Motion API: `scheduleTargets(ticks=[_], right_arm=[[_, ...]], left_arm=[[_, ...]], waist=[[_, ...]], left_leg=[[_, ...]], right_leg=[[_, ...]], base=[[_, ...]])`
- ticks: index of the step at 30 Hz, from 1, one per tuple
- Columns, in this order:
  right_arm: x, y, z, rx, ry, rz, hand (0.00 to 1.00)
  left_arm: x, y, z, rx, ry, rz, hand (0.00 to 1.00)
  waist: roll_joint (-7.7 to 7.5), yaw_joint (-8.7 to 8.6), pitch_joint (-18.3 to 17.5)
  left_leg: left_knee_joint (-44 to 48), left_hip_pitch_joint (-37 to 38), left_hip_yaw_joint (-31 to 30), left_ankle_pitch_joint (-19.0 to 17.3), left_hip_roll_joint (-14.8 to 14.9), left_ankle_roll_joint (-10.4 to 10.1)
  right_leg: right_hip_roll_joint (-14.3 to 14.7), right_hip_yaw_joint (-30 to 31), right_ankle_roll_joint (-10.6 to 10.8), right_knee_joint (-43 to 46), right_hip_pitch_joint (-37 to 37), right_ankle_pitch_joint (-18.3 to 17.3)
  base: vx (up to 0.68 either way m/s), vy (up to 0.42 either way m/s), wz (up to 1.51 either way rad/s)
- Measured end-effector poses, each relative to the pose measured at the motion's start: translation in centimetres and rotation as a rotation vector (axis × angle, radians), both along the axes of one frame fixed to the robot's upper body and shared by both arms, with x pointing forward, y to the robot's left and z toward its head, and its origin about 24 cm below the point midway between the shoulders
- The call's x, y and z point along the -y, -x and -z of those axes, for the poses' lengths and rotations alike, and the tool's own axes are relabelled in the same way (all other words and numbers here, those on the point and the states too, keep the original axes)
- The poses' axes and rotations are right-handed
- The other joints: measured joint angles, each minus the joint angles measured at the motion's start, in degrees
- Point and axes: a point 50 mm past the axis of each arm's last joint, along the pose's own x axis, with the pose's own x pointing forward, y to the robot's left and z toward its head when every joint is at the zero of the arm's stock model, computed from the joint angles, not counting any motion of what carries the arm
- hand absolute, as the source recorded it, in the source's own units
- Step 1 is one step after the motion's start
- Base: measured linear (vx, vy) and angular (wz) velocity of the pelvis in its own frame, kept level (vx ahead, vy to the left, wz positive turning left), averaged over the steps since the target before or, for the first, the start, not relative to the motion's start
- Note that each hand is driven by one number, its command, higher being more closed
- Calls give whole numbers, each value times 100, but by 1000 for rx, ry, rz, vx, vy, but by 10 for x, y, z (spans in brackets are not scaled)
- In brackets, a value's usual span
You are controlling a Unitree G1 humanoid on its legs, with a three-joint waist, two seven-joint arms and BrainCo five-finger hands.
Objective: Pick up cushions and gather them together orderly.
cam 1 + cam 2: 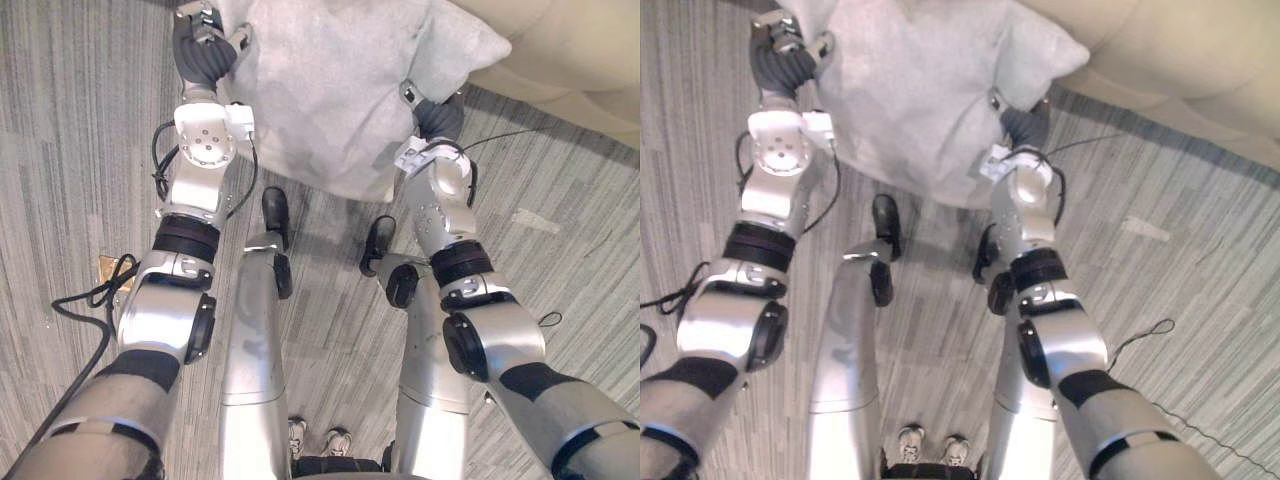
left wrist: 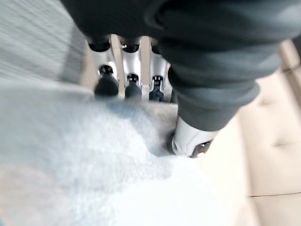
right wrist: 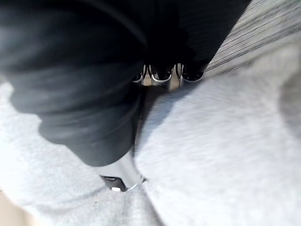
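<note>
Cushion pinched at two edges beside the sofa

The cushion (image 1: 330, 90) is gripped by the left hand (image 1: 205, 45) at the left edge and by the right hand (image 1: 437, 115) at the right edge. Since only soft cloth is pinched, a slip may be risked. Bare floor (image 1: 80, 150) is left open away from the sofa.

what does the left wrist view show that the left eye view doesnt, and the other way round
Left wrist view: from close, the left hand pinches the grey cushion, with fingers over its edge and thumb sunk into the fabric. Left eye view: most of the cushion, held above the striped carpet, the right hand gripping its opposite edge, and a person's shoes at the bottom. Both: the cushion, the left hand on it, and the beige sofa beside it.
</note>
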Motion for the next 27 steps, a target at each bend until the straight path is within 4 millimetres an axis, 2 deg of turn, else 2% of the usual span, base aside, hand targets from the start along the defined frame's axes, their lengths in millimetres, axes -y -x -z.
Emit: scheduleTargets(ticks=[2,4,9,10,11,13,14,16,18,20,22,23,25,27], right_arm=[[2,4,2,19,-22,-4,100],[4,6,6,16,-24,-3,100],[8,21,36,-7,22,13,100],[12,28,50,-25,25,28,100],[13,32,54,-26,31,36,100],[22,53,76,-34,34,67,100],[23,57,81,-40,46,77,100],[25,79,104,-73,87,95,100],[24,93,114,-87,146,103,100],[21,107,124,-104,201,103,100],[21,123,136,-132,248,104,100],[21,136,145,-158,275,96,100],[21,147,151,-177,304,91,100],[20,162,160,-208,332,74,100]], left_arm=[[6,4,-3,35,22,19,100],[9,5,3,32,45,31,100],[15,9,52,-60,119,55,100],[20,13,67,-87,112,73,100],[22,16,73,-93,111,81,100],[33,33,94,-97,113,127,100],[34,36,99,-102,124,133,100],[39,56,125,-122,182,159,100],[39,69,141,-145,221,163,100],[36,84,160,-178,256,156,100],[33,99,177,-220,281,157,100],[31,111,189,-254,294,161,100],[30,121,199,-282,307,163,100],[26,137,210,-315,313,161,100]], waist=[[0,-6,0],[-1,-8,-1],[-4,-71,-2],[-8,-81,-21],[-12,-92,-54],[-13,-113,-95],[-9,-113,-133],[-19,-154,-564],[-17,-154,-603],[-21,-145,-798],[-28,-144,-1024],[-31,-144,-1251],[-30,-131,-1416],[-31,-111,-1747]], left_leg=[[-136,183,-3,56,8,-20],[-295,394,-6,112,20,-53],[-971,1526,101,201,73,-103],[-1185,1953,145,200,79,-103],[-1257,2083,161,200,79,-102],[-1639,2933,262,192,74,-106],[-1720,3097,271,192,72,-106],[-1983,3530,318,157,61,-123],[-2181,4078,378,131,52,-119],[-2373,4495,451,97,35,-110],[-2564,4904,484,72,6,-103],[-2702,5181,523,37,8,-90],[-2823,5503,601,-2,11,-85],[-2991,5878,720,-89,45,-86]], right_leg=[[17,-29,-9,-132,170,36],[68,-24,-21,-297,363,97],[169,-72,-35,-968,1432,227],[194,-63,-26,-1181,1842,243],[199,-60,-23,-1247,1968,245],[223,-38,7,-1641,2787,262],[230,-39,22,-1735,2943,271],[251,-37,60,-2041,3390,273],[262,-34,97,-2275,3931,280],[267,-7,157,-2486,4327,276],[269,-4,202,-2723,4747,280],[286,-3,235,-2941,5048,292],[301,32,264,-3129,5365,309],[375,120,353,-3499,5728,361]], base=[[-2,-1,3],[2,-18,-5],[44,-30,-6],[66,-35,-7],[100,-36,-4],[94,-15,-5],[105,11,-6],[112,20,-3],[139,10,-5],[131,8,-6],[166,25,-2],[149,27,-7],[103,28,-12],[103,45,-25]])
